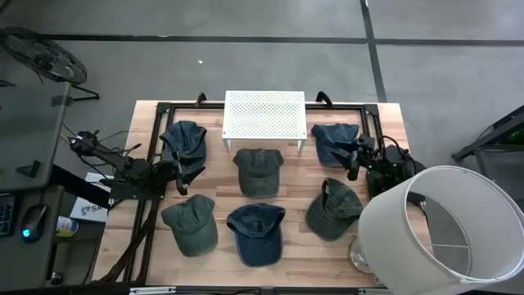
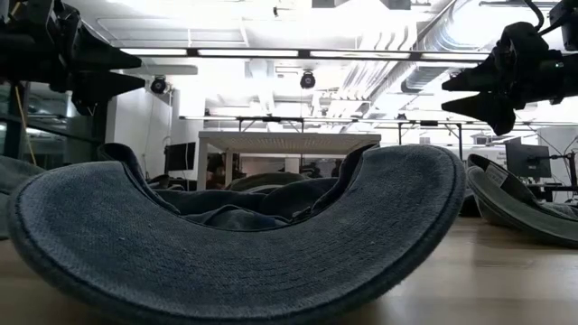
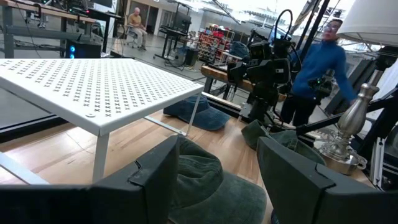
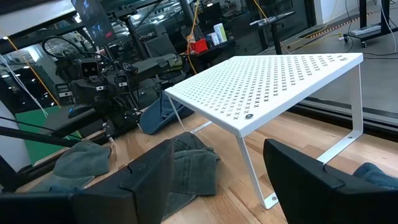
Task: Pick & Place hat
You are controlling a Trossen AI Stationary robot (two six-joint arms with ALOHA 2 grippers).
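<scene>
Six caps lie on the wooden table in the high view: a blue-grey one (image 1: 182,141), an olive one in the middle (image 1: 259,170), a blue one at far right (image 1: 334,139), and along the near side an olive (image 1: 191,223), a blue (image 1: 257,232) and an olive one (image 1: 333,210). My left gripper (image 1: 180,168) (image 3: 214,155) is open in the air beside the blue-grey cap and faces the middle olive cap (image 3: 205,180). My right gripper (image 1: 354,156) (image 4: 214,162) is open near the far-right blue cap and faces the same olive cap (image 4: 186,165). In the low view both grippers are raised above the table.
A white perforated rack (image 1: 264,115) stands on thin legs at the table's far middle. A lamp with a large white shade (image 1: 434,225) and a metal base (image 3: 348,134) takes up the near right corner. A person in blue (image 3: 323,68) stands beyond the table's right side.
</scene>
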